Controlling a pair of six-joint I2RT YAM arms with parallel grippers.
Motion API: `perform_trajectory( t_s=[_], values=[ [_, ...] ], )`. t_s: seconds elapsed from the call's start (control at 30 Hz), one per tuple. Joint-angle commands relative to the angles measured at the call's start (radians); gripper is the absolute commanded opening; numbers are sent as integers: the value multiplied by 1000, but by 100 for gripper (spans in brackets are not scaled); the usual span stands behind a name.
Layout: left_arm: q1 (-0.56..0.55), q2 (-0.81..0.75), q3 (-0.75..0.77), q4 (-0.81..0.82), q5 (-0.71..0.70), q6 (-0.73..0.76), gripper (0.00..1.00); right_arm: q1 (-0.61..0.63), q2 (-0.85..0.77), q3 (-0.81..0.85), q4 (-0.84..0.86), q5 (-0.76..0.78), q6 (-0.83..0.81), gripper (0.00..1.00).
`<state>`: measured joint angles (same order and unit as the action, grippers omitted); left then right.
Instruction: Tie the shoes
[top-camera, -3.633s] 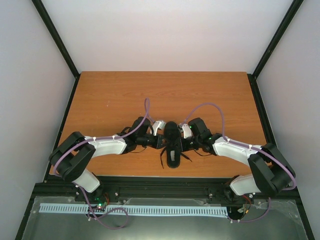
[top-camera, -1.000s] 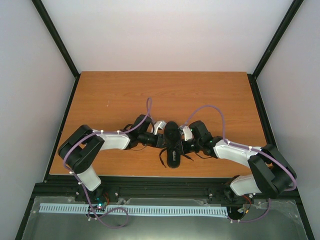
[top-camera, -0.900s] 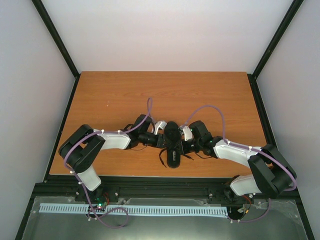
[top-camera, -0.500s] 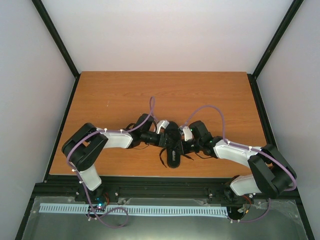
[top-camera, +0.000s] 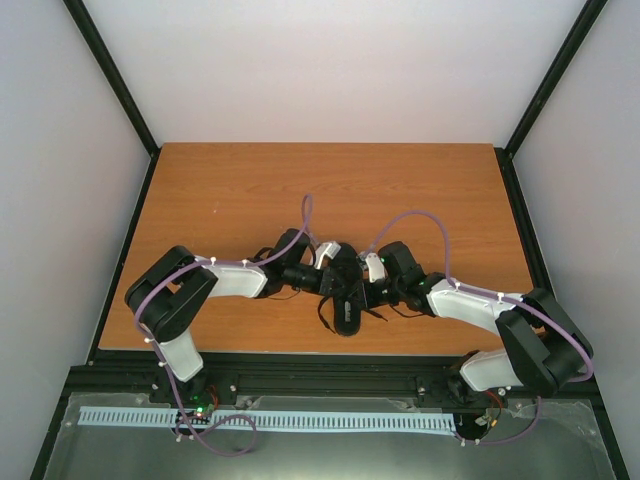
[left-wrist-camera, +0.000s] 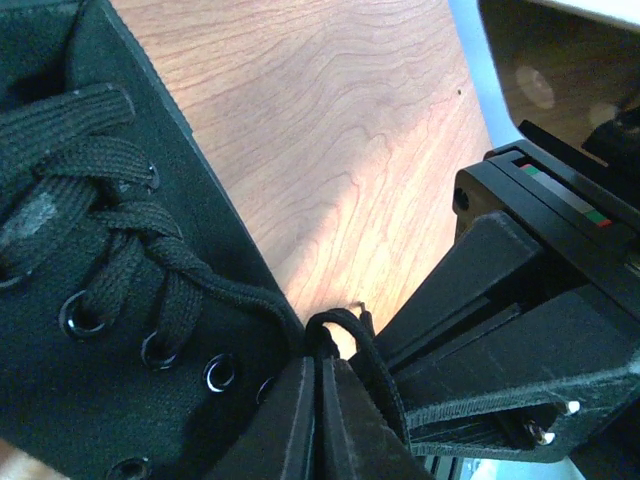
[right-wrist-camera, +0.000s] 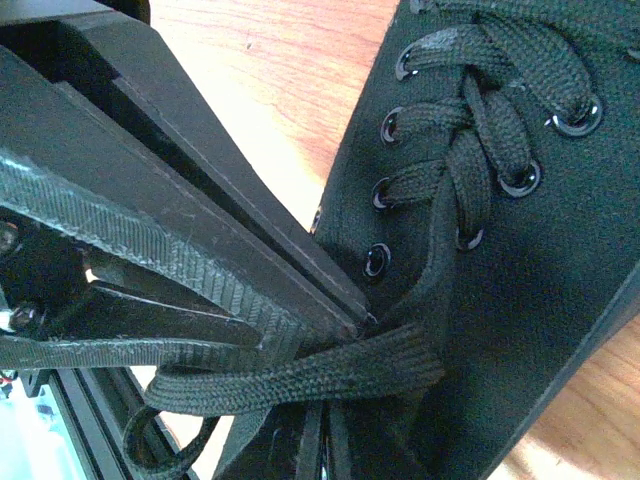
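Note:
The black shoe (top-camera: 345, 316) lies on the wooden table (top-camera: 330, 190), toe pointing away, between my two grippers. My left gripper (top-camera: 331, 285) reaches it from the left. In the left wrist view the left gripper (left-wrist-camera: 320, 368) is shut on a black lace loop (left-wrist-camera: 340, 322) at the shoe's (left-wrist-camera: 110, 330) top eyelets. My right gripper (top-camera: 363, 289) reaches in from the right. In the right wrist view the right gripper (right-wrist-camera: 322, 418) is shut beside the shoe (right-wrist-camera: 520, 260), and a flat lace (right-wrist-camera: 300, 375) runs across its tips. The two grippers almost touch.
Loose lace ends (top-camera: 322, 318) trail onto the table on both sides of the shoe near the front edge. The other arm's gripper body fills one side of each wrist view (left-wrist-camera: 530, 330) (right-wrist-camera: 130, 190). Black frame rails run along the table's sides.
My left arm has shifted only slightly and its gripper is still at the shoe's lacing. The right gripper and the shoe have hardly shifted.

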<state>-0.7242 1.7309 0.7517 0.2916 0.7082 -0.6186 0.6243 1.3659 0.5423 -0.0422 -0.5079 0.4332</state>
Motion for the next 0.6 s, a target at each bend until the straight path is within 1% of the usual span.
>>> perform_trajectory(
  t_s=[0.0,0.07,0.17,0.43,0.57],
  values=[
    [-15,-1,18,16,17,5,4,8,-16,-8,7,41,-9,3],
    [-15,-4,17,16,11,0,1,8,-26,-8,-2,51,-8,3],
    [-15,-7,14,24,4,-15,1,8,-46,-3,-24,74,-12,4],
    [-15,-6,12,34,-22,-81,1,8,-135,1,-129,125,-36,24],
    [-15,-8,7,48,-26,-108,1,8,-209,0,-163,125,-62,36]
  ],
)
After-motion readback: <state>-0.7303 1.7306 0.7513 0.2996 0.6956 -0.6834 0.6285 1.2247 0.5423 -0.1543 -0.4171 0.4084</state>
